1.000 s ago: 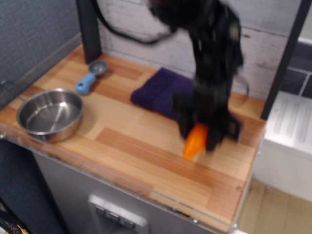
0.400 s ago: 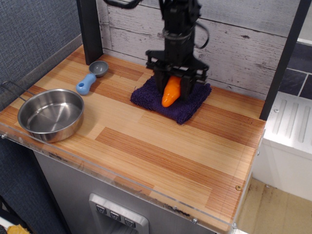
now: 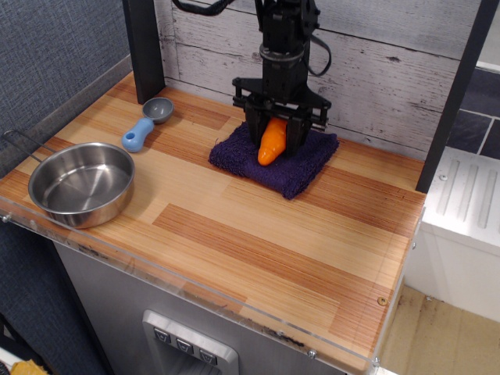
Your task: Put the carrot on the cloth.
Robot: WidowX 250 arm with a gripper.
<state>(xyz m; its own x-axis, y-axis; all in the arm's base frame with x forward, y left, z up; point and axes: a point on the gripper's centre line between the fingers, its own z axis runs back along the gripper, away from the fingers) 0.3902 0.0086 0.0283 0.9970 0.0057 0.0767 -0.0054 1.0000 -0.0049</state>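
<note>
On the wooden counter, the vertical arm's fingers clamp the carrot over the cloth.

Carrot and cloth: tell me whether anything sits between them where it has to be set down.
Nothing visible does. The hand holds the carrot directly over the cloth, whose surface under it looks bare. The blue scoop and steel bowl lie well off to the side.
</note>
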